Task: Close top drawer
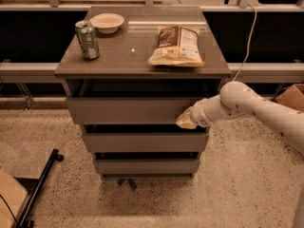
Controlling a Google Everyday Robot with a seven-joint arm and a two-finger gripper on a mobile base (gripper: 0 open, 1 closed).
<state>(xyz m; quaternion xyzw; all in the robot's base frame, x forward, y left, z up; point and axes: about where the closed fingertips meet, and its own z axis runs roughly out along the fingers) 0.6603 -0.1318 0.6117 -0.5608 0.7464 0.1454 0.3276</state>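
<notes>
1. Camera view, only one. The gripper [186, 119] sits on the camera-right end of the top drawer [128, 110], low on the flat front panel, and looks to be touching it. Open or closed: cannot tell.
2. The top drawer is part-way out. Its grey front runs camera-left from the gripper and stands proud of the cabinet top [133, 56], with a dark gap showing above it.
3. The white arm [256, 110] comes in from camera-right, behind the gripper and about level with the panel.
4. Just below the gripper is the middle drawer front [142, 141], and below that the bottom drawer front [145, 166]. Both also sit stepped out a little.
5. Above and beyond the gripper, a chip bag [175, 45] lies on the top. Further camera-left there are a soda can [87, 40] and a small bowl [107, 22].
6. Step in hand, as I read it: open the gripper and back off the panel.
7. To do it well, back off along the drawer's travel, not sideways.
8. Bring the gripper clear of the top panel and don't slip down onto the middle front.
9. Go steady, since a knock could topple the can.
</notes>
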